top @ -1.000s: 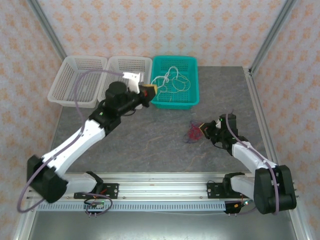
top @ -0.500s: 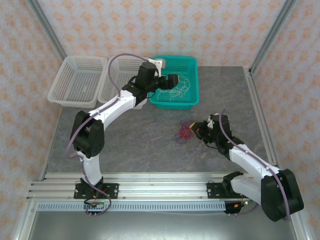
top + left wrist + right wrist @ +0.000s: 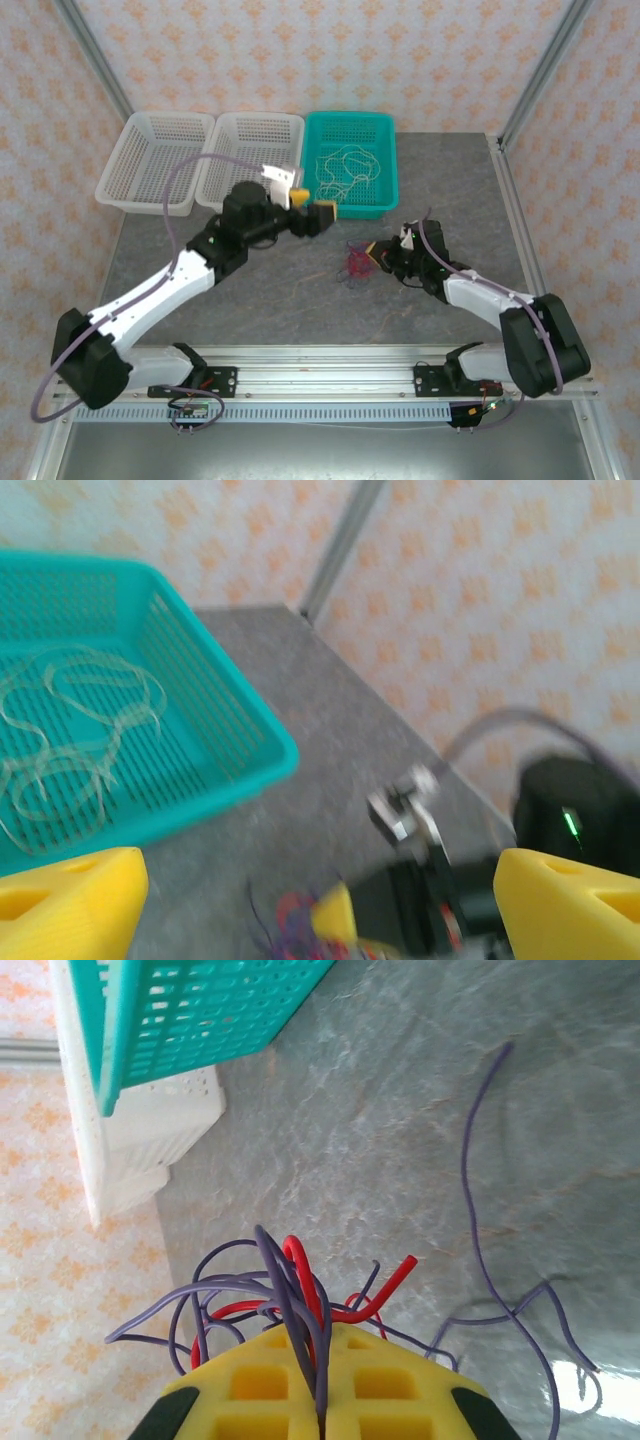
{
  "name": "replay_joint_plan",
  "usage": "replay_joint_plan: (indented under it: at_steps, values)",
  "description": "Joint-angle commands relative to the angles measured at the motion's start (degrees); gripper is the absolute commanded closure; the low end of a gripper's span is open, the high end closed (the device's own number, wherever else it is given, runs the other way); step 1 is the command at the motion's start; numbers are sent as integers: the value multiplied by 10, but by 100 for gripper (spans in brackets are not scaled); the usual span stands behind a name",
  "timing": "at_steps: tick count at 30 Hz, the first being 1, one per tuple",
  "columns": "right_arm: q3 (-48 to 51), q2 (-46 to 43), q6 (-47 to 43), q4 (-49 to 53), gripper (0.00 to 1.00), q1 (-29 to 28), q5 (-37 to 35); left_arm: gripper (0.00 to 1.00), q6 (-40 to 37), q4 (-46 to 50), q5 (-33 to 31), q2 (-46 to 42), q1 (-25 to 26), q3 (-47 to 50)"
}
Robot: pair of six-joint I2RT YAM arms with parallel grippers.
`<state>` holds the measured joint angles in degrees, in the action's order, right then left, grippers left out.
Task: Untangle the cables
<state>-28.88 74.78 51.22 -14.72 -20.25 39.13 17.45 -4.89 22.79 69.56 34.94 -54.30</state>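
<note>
- Cables: the cream-white cable [image 3: 345, 168] lies alone in the teal basket [image 3: 392, 200], upper middle of the top view; that one looks done;
- red cable [image 3: 345, 1310] and purple cable [image 3: 470, 1190] hang knotted together from the right gripper over the grey table [image 3: 300, 300], centre right of the top view;
- right gripper [image 3: 320, 1405], at the bottom edge of its wrist view, is clenched on the purple cable; the red one bunches against its tips;
- left gripper [image 3: 312, 207] is spread wide and holds nothing, just below the basket;
- left to do, by my reckoning: part red from purple; roughly a third finished.

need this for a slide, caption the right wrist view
Close-up: right jaws shut on a purple and red wire tangle, grey table and teal basket beyond.
</note>
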Motion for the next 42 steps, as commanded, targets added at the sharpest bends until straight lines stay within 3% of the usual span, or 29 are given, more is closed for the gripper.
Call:
replay_joint_plan:
  at_steps: [1, 5, 11, 16, 24, 32, 35, 38, 42]
  values:
    - [-31, 24, 19, -91, 100, -6, 54, 10, -43, 34, -27, -43, 32, 78]
    - [-54, 32, 46, -115, 100, -7, 75, 8, -16, 19, -25, -93, 33, 166]
    - [-83, 17, 52, -121, 100, -6, 88, 6, -34, 30, -48, -133, 30, 227]
    - [-82, 17, 77, -148, 100, -6, 95, 9, 3, -28, 8, -82, 14, 222]
    - [-72, -13, 86, -153, 100, -8, 90, 20, 26, -90, 42, 11, 8, 182]
    - [-58, -42, 94, -153, 100, -12, 84, 45, 34, -127, 8, 60, 7, 155]
    - [-56, -49, 94, -148, 100, -12, 84, 67, 37, -137, -9, 60, 6, 151]
    - [-52, -54, 95, -147, 100, -14, 83, 100, 33, -128, -30, 56, 5, 145]
    - [-49, -66, 81, -112, 100, -13, 63, 100, 29, -72, -74, 48, 2, 132]
